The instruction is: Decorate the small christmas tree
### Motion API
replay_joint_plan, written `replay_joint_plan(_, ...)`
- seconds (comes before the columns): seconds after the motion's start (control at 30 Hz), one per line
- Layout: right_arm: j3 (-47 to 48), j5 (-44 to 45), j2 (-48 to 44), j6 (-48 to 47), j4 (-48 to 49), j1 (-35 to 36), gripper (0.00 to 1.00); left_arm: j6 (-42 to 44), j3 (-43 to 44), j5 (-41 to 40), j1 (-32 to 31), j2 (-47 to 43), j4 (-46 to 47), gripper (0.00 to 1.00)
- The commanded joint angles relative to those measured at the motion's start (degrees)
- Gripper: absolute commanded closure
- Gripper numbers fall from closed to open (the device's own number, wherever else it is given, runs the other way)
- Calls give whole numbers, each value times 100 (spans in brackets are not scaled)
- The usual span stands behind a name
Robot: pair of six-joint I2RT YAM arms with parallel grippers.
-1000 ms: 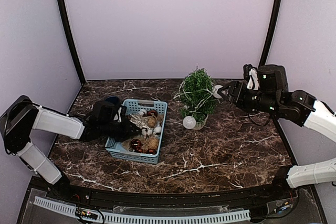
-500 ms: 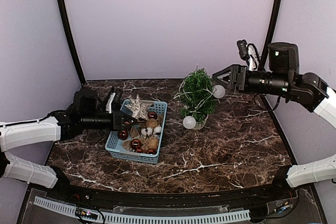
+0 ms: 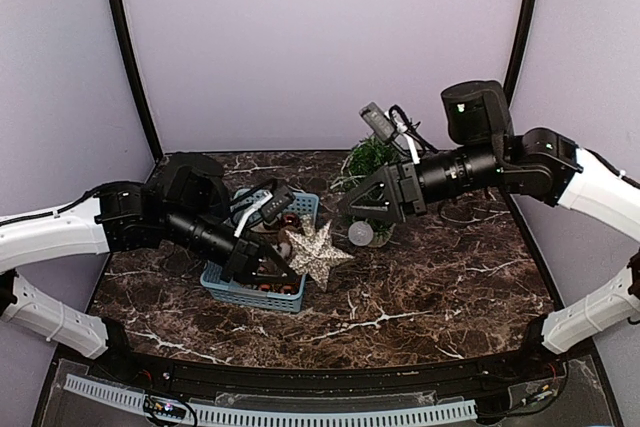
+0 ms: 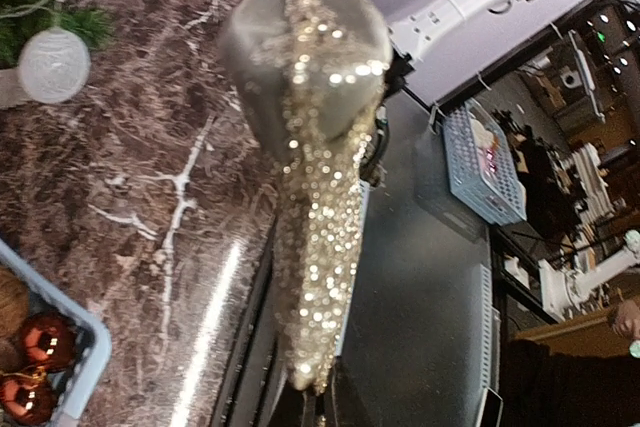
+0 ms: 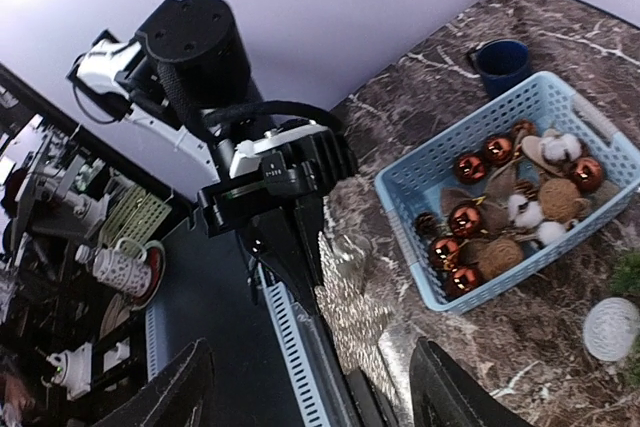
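The task is judged to be partly done. The small christmas tree [image 3: 368, 155] stands at about 1 o'clock on the marbled surface [image 3: 440, 287], half hidden behind the right arm. A white ball [image 3: 360, 234] is seen at its foot, at 6 o'clock from the tree; whether it hangs from a low branch or rests beside the pot cannot be told. A glitter star [image 3: 320, 254] is held by one point in the left pincer [image 3: 288, 267], which is closed tight on it, just past the 3 o'clock edge of the blue basket [image 3: 240, 294] and not yet at the tree. The right pincer [image 3: 352, 215] is spread wide with nothing in it, hovering in front of the tree. The star is yet to be placed, and the basket's contents are left to hang.

In the left wrist view the star is shown edge-on and sparkling, with pale strands seen in the branches at 11 o'clock, which the overhead view shows too. In the right wrist view the basket's contents are laid out plainly: red baubles [image 5: 465, 219], cotton puffs and brown balls, with a blue cup [image 5: 503, 62] beyond at 12 o'clock.
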Motion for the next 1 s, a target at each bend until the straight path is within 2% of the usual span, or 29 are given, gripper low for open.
replay_joint_plan(0.0,-267,-679,156,116,757,309,32,-2,350,842,-348,207,-278,99)
replay_joint_plan(0.3,-512,-830,426,183,1087,672,45,-18,654,1242,-645,564,-264,100)
replay_joint_plan(0.47,-665,-716,401,160,1022,665,47,-22,666,1248,-696,597,-258,99)
replay_joint_plan(0.53,-707,-765,414,159,1020,671,53,-29,654,1239,-708,587,-250,99)
replay_joint_plan(0.77,-840,-743,250,283,1169,665,85,-66,647,1161,-733,558,-236,99)
replay_joint_plan(0.83,-851,-675,224,304,1163,664,93,-85,644,1119,-735,532,-194,97)
replay_joint_plan(0.9,-868,-601,192,314,1171,664,97,-117,644,1064,-734,501,-138,90)
replay_joint_plan(0.93,-869,-532,168,315,1181,663,99,-132,655,1002,-733,483,-123,80)
replay_joint_plan(0.97,-865,-409,125,342,1174,664,100,-134,663,881,-733,474,-122,74)
